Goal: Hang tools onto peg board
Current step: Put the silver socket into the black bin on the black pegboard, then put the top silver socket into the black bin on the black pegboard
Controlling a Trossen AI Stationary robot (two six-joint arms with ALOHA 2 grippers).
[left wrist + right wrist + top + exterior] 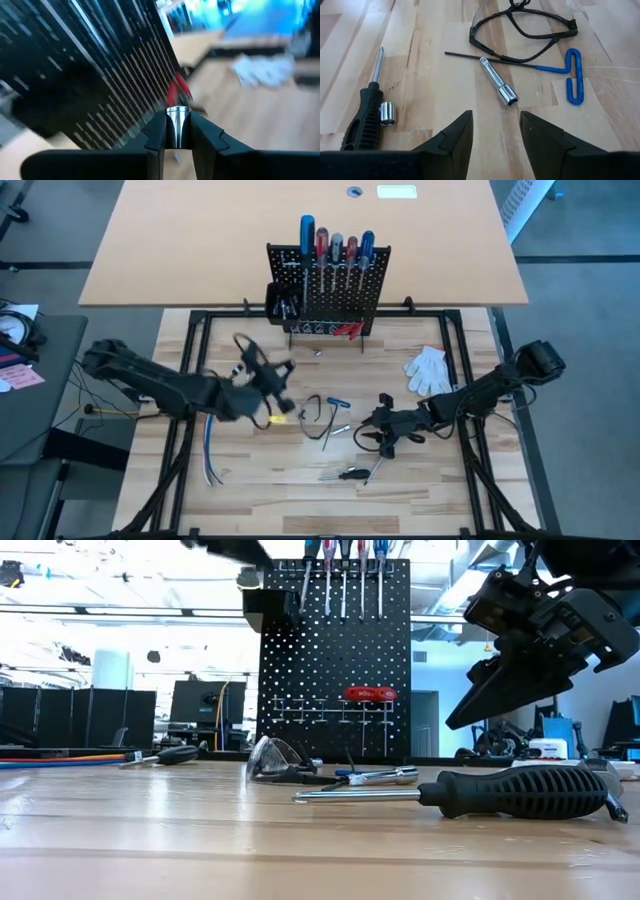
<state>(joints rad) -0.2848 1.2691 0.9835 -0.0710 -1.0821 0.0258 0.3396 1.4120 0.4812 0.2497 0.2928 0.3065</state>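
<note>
The black peg board stands upright at the table's far middle. Several screwdrivers stick up in its top rail, and red-handled pliers hang on its face. My left gripper, raised above the table left of centre, is shut on a small silver metal bit. My right gripper hovers open right of centre. Just beyond its fingertips a silver socket bar lies flat on the table. A black-handled screwdriver and a small silver socket lie there too. My left gripper pinches the silver bit's round sides between its two fingers. The bit's end sticks out past the fingertips. The fingers run about level and point toward the peg board. The bit is clear of the table.
Safety glasses and a blue T-handle hex key lie at the table's middle. A white glove lies at the far right. Loose cables trail at the near left. A black bin hangs on the board's left side.
</note>
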